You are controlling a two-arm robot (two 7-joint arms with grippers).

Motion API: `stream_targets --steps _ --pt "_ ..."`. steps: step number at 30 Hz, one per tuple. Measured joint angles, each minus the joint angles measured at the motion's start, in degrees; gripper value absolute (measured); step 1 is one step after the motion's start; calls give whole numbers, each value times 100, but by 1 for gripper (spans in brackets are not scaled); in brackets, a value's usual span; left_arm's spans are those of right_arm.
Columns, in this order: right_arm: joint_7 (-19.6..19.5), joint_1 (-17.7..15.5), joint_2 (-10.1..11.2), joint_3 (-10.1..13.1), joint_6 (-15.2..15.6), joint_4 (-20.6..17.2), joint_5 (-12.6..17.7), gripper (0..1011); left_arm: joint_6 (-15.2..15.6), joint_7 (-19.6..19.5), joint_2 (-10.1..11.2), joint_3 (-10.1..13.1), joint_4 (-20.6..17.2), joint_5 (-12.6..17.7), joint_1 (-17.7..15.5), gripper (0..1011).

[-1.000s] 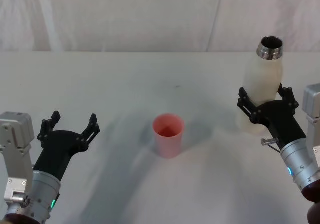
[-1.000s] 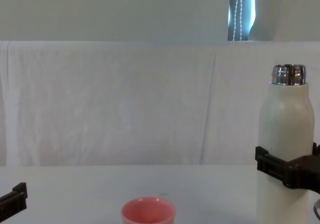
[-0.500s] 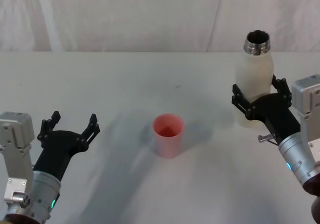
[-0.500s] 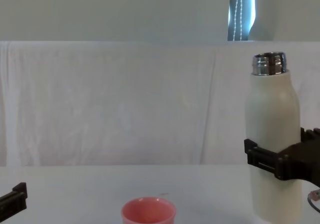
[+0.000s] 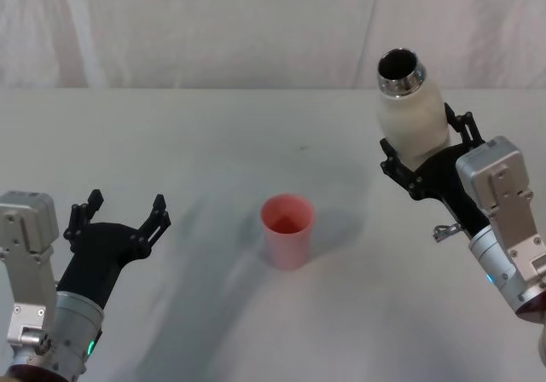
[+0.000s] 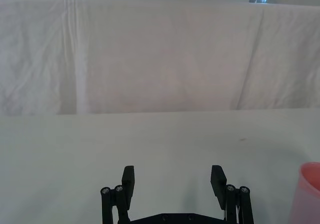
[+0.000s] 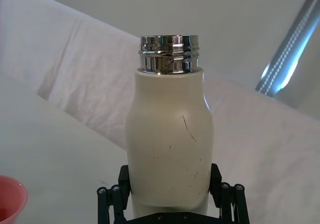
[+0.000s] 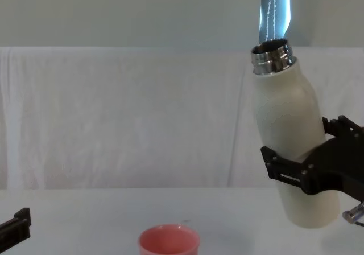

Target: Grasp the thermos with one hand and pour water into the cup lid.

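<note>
Matt cream thermos (image 7: 169, 149), lightly scratched, with a glossy steel neck; smooth pink plastic cup lid (image 5: 287, 229); wrinkled white cloth backdrop (image 6: 150, 59).

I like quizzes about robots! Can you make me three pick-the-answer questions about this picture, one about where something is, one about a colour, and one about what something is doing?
1. Where is the tall cream-white thermos with the shiny steel neck?
A. Lying on the table
B. Held off the table by the right gripper
C. Inside the cup

2. What colour is the small round cup lid?
A. Blue
B. Green
C. Salmon pink

3. How is the thermos standing?
A. Tilted toward the cup
B. Upside down
C. Flat on its side

Answers: 1 B, black fingers clamp its body above the white table. 2 C, it looks pink. 3 A, its neck leans left. The left gripper waits open.
</note>
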Motion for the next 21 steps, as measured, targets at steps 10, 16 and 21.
stream_targets --steps 10,16,21 --pt "70 107 199 -185 -124 -34 -399 951 0 0 0 0 0 0 0 1001" --pt "87 148 245 -247 -181 -15 -482 951 0 0 0 0 0 0 0 1001" --pt "86 198 330 -343 -150 -10 -722 951 0 0 0 0 0 0 0 1001"
